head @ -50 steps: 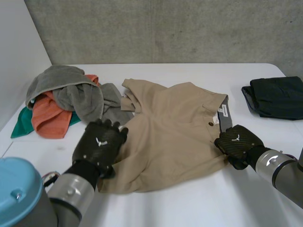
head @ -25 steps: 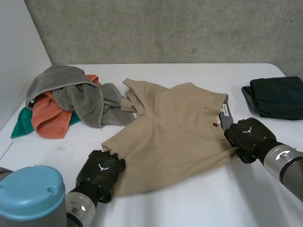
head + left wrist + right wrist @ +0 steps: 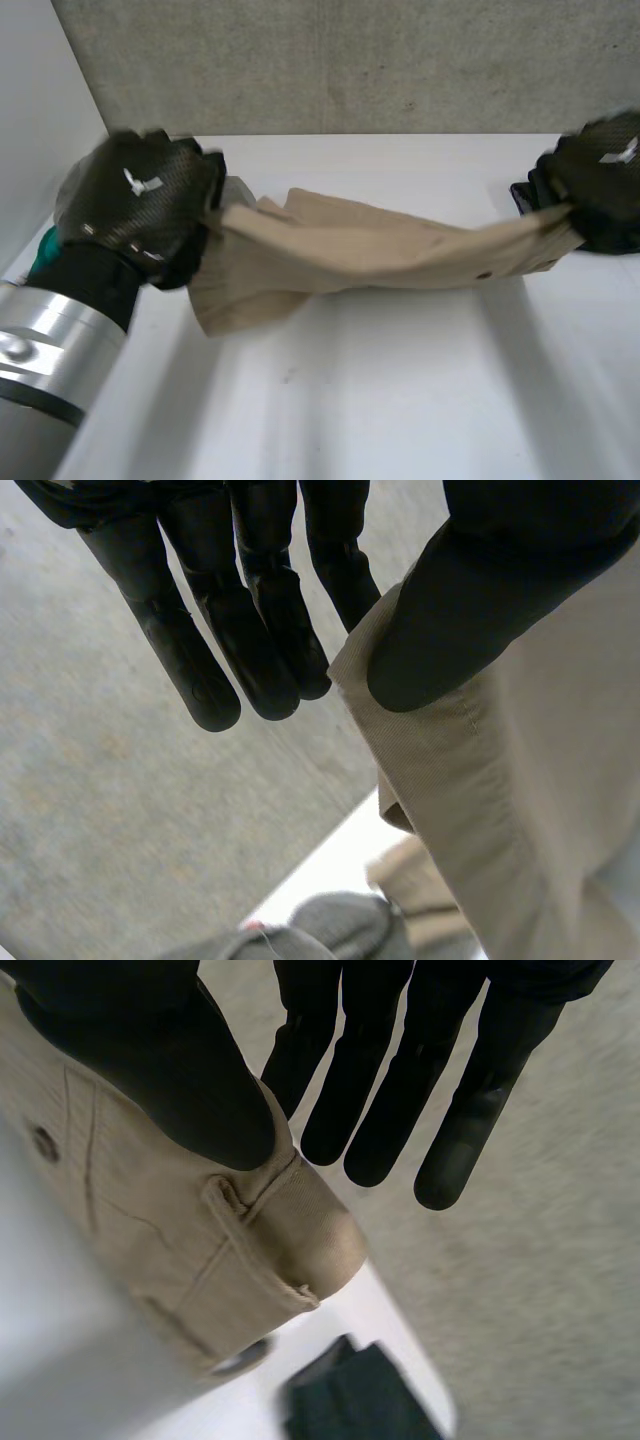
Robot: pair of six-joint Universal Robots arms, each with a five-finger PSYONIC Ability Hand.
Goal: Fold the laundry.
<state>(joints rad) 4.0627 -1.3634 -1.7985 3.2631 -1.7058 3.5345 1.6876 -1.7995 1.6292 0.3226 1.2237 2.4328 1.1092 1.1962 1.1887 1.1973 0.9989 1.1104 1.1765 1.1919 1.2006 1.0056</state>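
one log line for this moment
step: fold laundry | left hand: pinching tan shorts, leg end | right hand: pinching waistband end | shorts: stretched between both hands above white table

Teal cloth [image 3: 44,250] — mostly hidden behind the left hand [image 3: 140,205], dark garment [image 3: 350,1400] blurred, cut by the edge.

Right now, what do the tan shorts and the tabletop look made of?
Tan shorts: probably cotton twill. Matte, with a fine weave, stitched seams and a belt loop in the wrist views; they sag limply between the left hand and the right hand. Table: smooth, hard and white with no grain. Laminate or painted board; can't tell which.
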